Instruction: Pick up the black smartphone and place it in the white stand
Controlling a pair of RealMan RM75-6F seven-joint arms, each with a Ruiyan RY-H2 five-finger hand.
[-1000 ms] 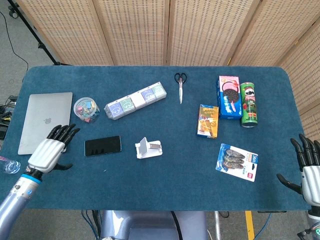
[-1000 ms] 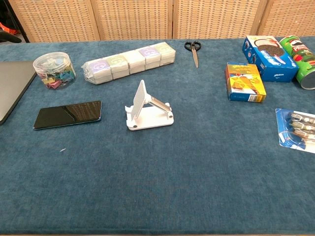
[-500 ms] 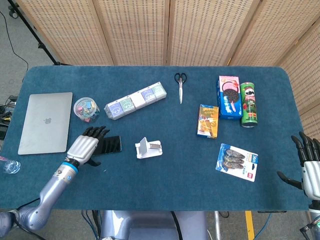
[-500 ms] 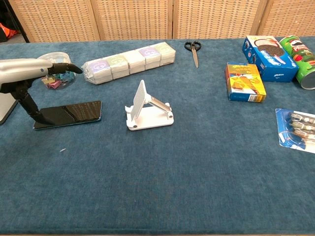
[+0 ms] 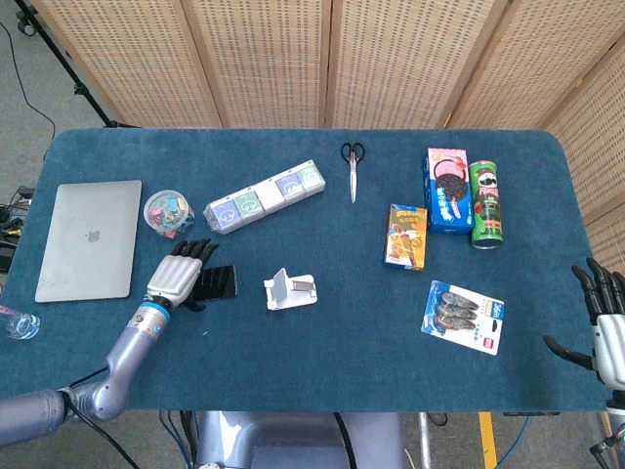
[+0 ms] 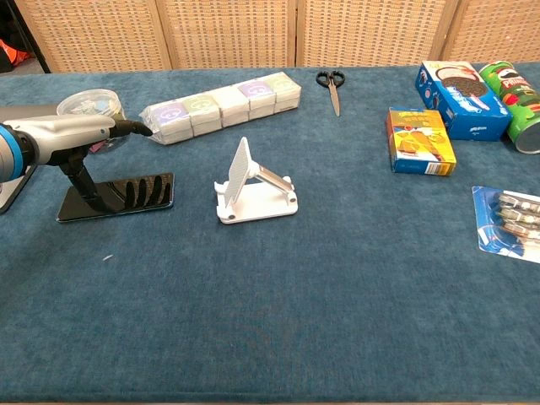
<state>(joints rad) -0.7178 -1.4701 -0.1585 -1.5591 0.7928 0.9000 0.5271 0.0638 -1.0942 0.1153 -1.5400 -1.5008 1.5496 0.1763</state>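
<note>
The black smartphone lies flat on the blue table, left of the white stand; its right end shows in the head view. My left hand hovers over the phone's left part with fingers stretched out flat. In the chest view the left hand is above the phone and its thumb reaches down to the phone's left end. The hand holds nothing. The stand is empty, its back plate tilted up. My right hand is at the table's right edge, fingers spread and empty.
A silver laptop and a jar of clips lie behind my left hand. A row of wrapped packs, scissors, snack boxes, a green can and a blister pack are further back and right.
My left hand has moved right from beside the laptop to over the phone, and its thumb has come down onto the phone's left end. The right hand has drifted slightly outward.
</note>
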